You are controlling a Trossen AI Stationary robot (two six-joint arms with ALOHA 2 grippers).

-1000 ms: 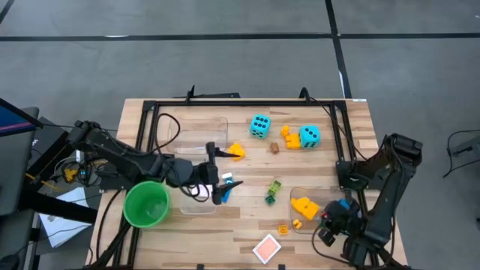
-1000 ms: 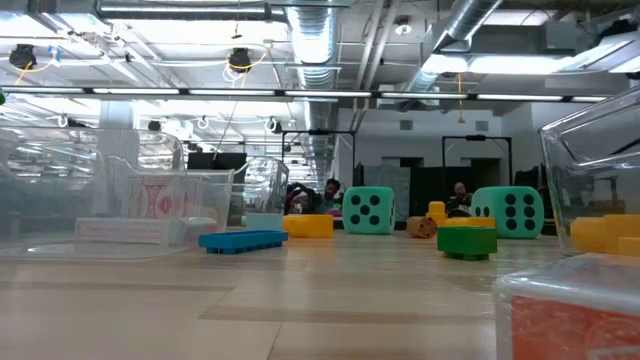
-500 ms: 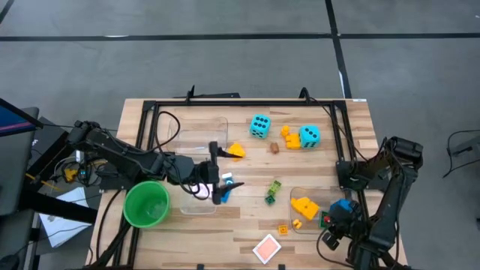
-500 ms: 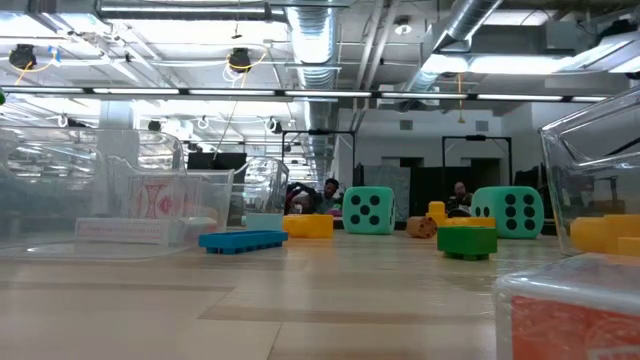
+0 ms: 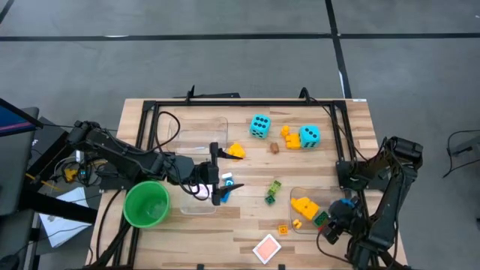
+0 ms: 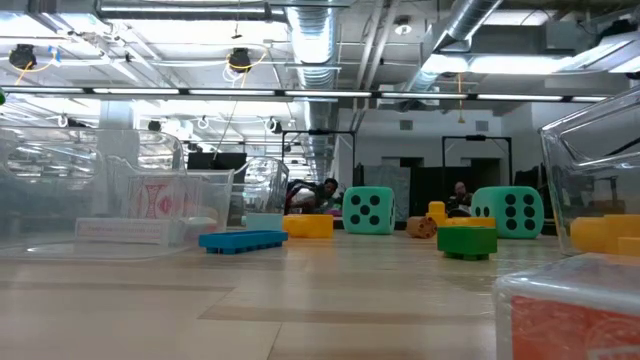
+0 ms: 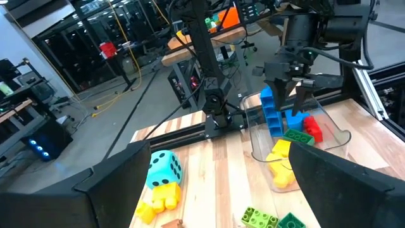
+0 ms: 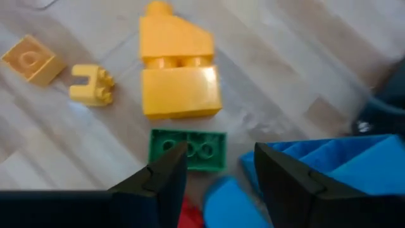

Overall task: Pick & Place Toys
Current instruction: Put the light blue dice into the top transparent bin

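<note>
Task looks maybe a third done, judging by what's lying where. The clear bin (image 5: 294, 196) by the right arm already has a big yellow brick (image 5: 304, 205), a green brick (image 5: 321, 217), a red one and a tall blue brick (image 7: 271, 114) in it, and the left-side bin (image 6: 150, 205) shows a red-and-white playing card (image 6: 158, 199) inside. Still loose on the table: both cyan dice (image 5: 260, 125) and (image 5: 309, 136), an orange brick cluster (image 5: 289, 138) betw them, a yellow piece (image 5: 236, 151), the green bricks (image 5: 271, 191) mid-table, a small orange brick (image 5: 283, 229), another card (image 5: 267, 247) at the front edge, plus a flat blue brick (image 6: 243, 240)

Right gripper (image 8: 218, 166) hangs over its bin w/ fingers parted and nothing betw them; the green brick sits right under the gap on the bin floor, blue bricks just beside one finger. Reads like a drop-off, fingers apart from the toys

Left gripper (image 5: 225, 184) is spread wide over the other bin near the green cup (image 5: 147, 204), also empty; the flat blue brick lies on the table well below it, not touching as far as the views show
</note>
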